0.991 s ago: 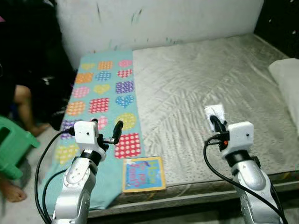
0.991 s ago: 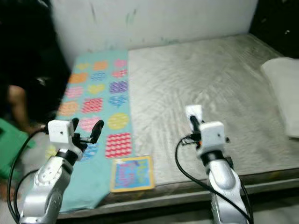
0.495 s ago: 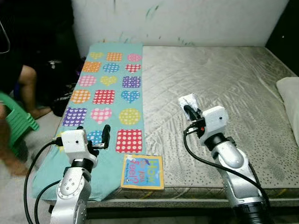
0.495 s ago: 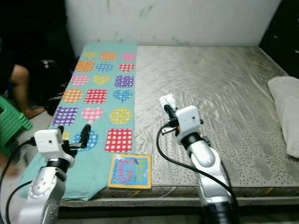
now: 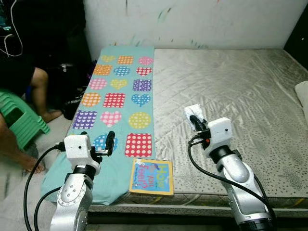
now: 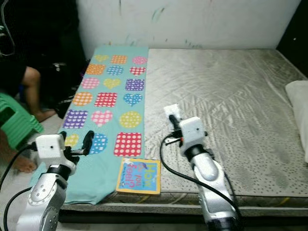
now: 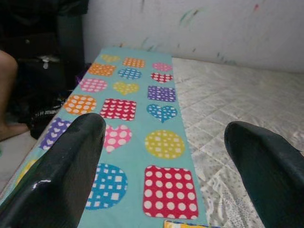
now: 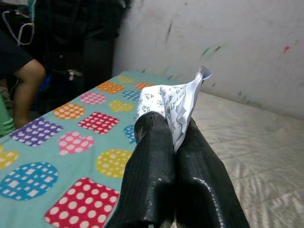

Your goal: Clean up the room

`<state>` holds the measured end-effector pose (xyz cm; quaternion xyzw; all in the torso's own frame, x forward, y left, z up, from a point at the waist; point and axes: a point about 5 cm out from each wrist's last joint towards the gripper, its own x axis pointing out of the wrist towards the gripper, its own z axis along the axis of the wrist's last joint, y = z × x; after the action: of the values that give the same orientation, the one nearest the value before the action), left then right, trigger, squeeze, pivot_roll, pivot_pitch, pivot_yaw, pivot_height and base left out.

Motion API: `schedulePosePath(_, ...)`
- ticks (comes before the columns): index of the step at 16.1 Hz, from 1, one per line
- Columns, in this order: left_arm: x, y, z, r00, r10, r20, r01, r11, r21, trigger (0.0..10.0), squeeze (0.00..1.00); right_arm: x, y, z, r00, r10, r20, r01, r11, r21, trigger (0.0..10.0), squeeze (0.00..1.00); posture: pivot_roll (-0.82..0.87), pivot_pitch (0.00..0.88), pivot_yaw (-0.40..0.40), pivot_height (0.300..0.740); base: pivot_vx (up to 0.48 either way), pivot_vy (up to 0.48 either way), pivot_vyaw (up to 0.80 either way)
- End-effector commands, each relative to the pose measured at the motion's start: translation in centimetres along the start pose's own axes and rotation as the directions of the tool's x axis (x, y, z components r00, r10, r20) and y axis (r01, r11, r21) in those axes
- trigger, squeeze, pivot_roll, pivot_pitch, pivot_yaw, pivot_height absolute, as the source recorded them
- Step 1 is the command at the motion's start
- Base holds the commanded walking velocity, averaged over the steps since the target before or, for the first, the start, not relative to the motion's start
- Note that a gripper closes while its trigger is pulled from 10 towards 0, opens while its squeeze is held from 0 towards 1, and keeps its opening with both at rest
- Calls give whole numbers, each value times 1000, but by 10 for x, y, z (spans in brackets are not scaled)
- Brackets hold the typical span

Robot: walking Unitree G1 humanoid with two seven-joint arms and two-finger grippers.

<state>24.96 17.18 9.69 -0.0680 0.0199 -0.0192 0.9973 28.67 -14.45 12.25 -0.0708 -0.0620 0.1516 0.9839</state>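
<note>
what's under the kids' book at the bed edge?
The book lies partly on the patterned teal blanket and partly on the bare grey mattress. What lies directly beneath it is covered.

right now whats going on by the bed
The robot stands at the edge of a bed. Its right gripper is shut on a crumpled piece of white paper, held above the mattress. The left gripper is open and holds nothing, over the teal patterned cloth. A children's book lies at the bed's near edge. A person sits off to the left by a green stool.
</note>
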Motion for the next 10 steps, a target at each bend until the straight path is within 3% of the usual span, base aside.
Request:
schedulePosePath(1,1,-1,5,1000,-31,5,31,1000,-6,10000,0,-6,-8,2,999,-49,10,49,999,-2,10000,0,-214,0,62,740,0,0,0)
schedulePosePath(8,8,-3,10,998,-65,1,65,998,1,10000,0,-15,-3,1,998,-67,0,67,998,-1,10000,0,-229,0,77,740,0,470,0)
schedulePosePath(10,4,0,7,998,-61,-12,61,998,8,10000,0,-14,-3,2,998,-67,-4,67,998,-8,10000,0,-228,0,76,740,0,171,0)
